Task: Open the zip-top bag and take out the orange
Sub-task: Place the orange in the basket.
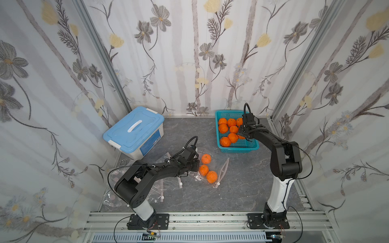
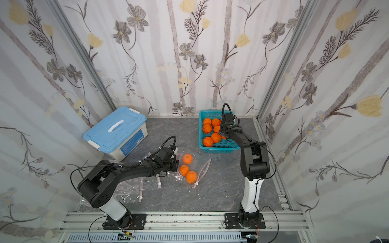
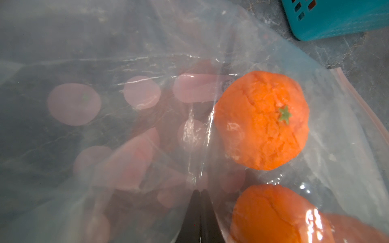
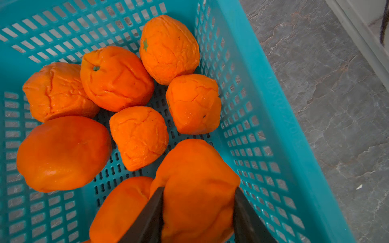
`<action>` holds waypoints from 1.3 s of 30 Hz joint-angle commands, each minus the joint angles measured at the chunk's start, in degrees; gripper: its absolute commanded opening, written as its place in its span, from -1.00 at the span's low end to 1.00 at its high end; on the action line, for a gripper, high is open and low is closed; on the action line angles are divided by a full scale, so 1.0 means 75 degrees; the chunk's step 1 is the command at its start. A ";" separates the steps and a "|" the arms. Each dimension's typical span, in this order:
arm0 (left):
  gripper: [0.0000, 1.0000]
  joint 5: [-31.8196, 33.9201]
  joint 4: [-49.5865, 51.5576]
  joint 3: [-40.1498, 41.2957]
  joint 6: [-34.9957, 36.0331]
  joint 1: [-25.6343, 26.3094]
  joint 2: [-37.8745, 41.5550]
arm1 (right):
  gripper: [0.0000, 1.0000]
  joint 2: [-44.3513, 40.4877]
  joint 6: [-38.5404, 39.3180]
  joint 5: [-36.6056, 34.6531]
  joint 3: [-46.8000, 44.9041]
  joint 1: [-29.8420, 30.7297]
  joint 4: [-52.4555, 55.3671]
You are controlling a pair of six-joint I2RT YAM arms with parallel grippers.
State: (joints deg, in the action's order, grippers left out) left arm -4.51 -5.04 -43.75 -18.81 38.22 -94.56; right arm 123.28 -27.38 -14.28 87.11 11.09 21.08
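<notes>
In a top view, the zip-top bag [image 1: 217, 166] with three bagged oranges [image 1: 206, 158] lies mid-table, the left gripper [image 1: 197, 166] at its 9 o'clock and the basket [image 1: 237, 149] at its 1 o'clock. In the left wrist view, the jaws are pinched together on the bag film. In the right wrist view, the right gripper [image 4: 197, 189] clasps one orange [image 4: 195, 164] over the basket.

Shows fingers [image 3: 190, 216] pressed together on bag [image 3: 126, 63] film. Shows near orange [image 3: 273, 214] just beside them, far orange [image 3: 262, 121] ahead, both bagged. Catches basket [image 3: 336, 19] beyond.

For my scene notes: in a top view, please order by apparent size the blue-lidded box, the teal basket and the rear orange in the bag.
Largest: blue-lidded box
Middle: teal basket
Smallest: rear orange in the bag
All three differ clearly.
</notes>
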 commanded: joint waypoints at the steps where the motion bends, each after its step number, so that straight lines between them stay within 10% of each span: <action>1: -1.00 0.0075 0.0015 -0.0041 0.0105 0.0012 -0.0044 | 0.12 -0.0025 -0.0091 0.0160 0.0091 0.0002 -0.0033; 13: -1.00 0.0098 0.0042 -0.0050 0.0129 0.0014 -0.0049 | 0.28 -0.0345 -0.0079 0.0233 0.0174 -0.0043 0.0141; 20: -1.00 0.0122 0.0057 -0.0050 0.0152 0.0014 -0.0036 | 0.07 -0.1190 0.0591 0.1937 -0.0504 0.0248 -0.0490; 39: -1.00 0.0262 0.0133 -0.0086 0.0212 0.0014 -0.0001 | -0.49 -0.7473 0.0224 0.3249 -0.7955 0.2741 -0.2948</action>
State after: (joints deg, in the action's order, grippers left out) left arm -3.03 -4.05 -44.03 -17.96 38.33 -94.56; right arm 69.04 -22.17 8.73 30.85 30.61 6.31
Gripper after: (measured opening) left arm 0.050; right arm 0.263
